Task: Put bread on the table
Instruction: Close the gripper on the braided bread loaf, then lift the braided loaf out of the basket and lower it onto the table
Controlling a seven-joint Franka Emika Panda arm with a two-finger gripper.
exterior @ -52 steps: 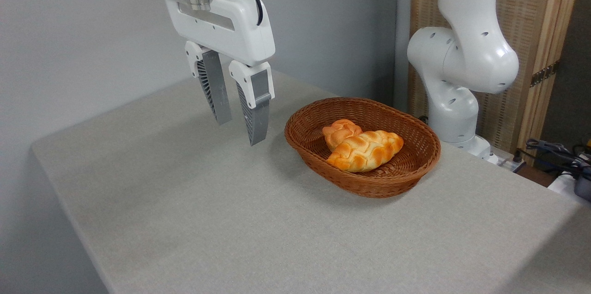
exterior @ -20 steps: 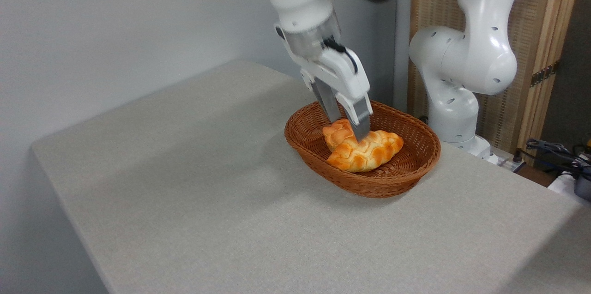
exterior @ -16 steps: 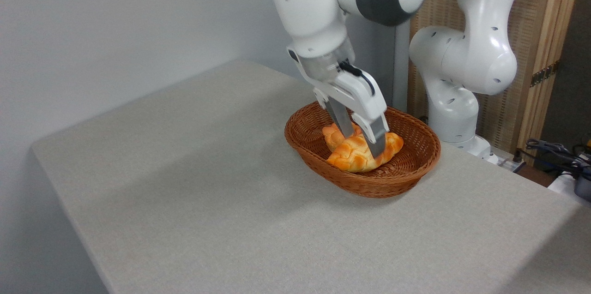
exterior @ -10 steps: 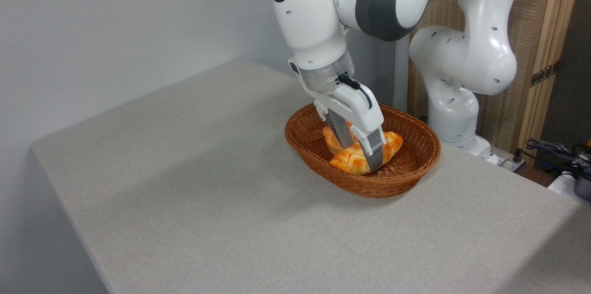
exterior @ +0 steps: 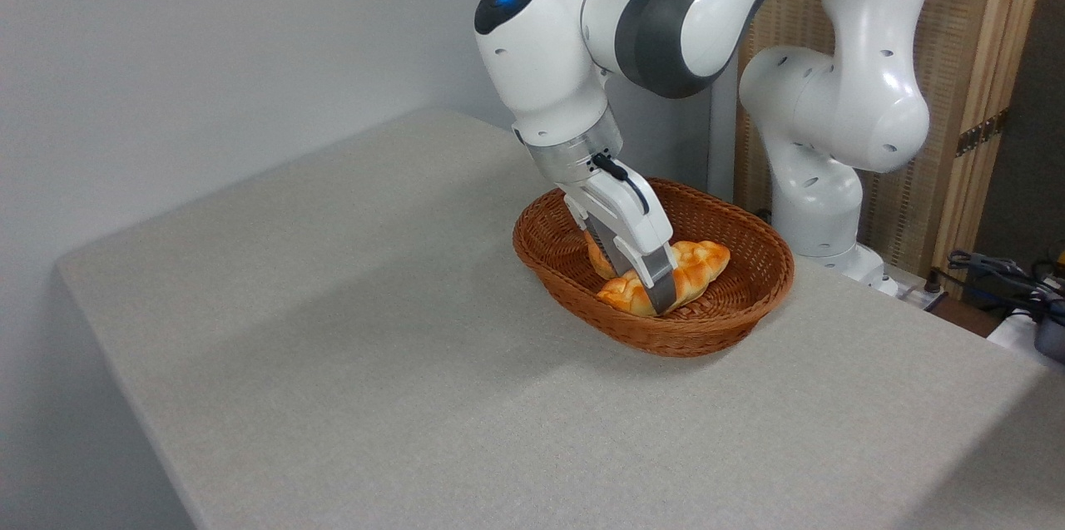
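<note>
— Changed since half a second ago?
— Pincer (exterior: 642, 290) lower and tilted, now deep in the basket (exterior: 749, 318), straddling the bread (exterior: 691, 268). Bread shifted slightly right.
— Grip?
— Fingers either side of the loaf; clenched or not, cannot tell. Bread not on the desk (exterior: 349, 364), beside the bun (exterior: 596, 257).
— Writing anywhere?
— None legible.

arm bent fwd, hand (exterior: 642, 284) angled down, fingers apart
</note>
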